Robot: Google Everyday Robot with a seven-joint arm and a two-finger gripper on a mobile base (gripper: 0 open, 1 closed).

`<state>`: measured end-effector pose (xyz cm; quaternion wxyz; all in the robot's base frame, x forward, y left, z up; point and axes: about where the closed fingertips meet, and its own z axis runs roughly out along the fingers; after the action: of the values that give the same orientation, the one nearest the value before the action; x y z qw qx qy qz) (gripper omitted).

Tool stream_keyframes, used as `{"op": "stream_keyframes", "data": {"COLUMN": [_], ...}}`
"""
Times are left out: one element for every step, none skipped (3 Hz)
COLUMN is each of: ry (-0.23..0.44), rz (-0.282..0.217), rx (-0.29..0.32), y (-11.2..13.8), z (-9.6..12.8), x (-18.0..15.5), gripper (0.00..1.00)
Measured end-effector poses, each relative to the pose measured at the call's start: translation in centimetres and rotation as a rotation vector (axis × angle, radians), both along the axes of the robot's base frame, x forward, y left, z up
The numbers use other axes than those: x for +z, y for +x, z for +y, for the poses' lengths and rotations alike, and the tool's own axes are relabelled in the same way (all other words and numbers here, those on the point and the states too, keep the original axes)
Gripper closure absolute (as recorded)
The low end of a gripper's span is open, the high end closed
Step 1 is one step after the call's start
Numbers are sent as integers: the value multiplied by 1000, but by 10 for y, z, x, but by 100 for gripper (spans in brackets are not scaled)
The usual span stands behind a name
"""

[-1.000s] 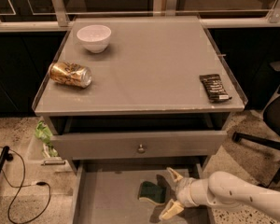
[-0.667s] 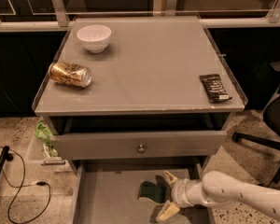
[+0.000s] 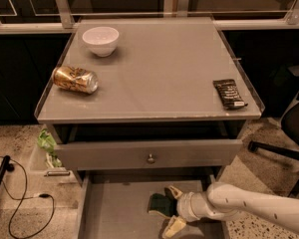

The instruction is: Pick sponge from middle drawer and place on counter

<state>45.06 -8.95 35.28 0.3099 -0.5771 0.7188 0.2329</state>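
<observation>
Setting: grey cabinet on a speckled floor, dark glass behind.
Gripper (image 3: 168,210): at 6 o'clock in the view, over the middle drawer, arm entering from 4 o'clock, pale fingers spread wide apart.
Sponge (image 3: 158,204): on the drawer floor between the fingers, green face up.
Middle drawer (image 3: 114,210): pulled out, beneath the knob drawer.
Knob drawer (image 3: 149,155): slightly out.
Counter (image 3: 164,68): above both drawers.
Bowl (image 3: 100,40): counter's 11 o'clock corner.
Can (image 3: 74,79): on its side, at 9 o'clock.
Wrapper (image 3: 229,93): at 4 o'clock, near the rim.
</observation>
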Motion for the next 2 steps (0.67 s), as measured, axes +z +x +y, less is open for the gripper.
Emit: {"op": "stream_keyframes", "data": {"ry": [0,0], "rz": [0,0], "rx": [1,1], "y": [0,0], "z": [0,0], "x": [0,0], "gripper": [19,42]}}
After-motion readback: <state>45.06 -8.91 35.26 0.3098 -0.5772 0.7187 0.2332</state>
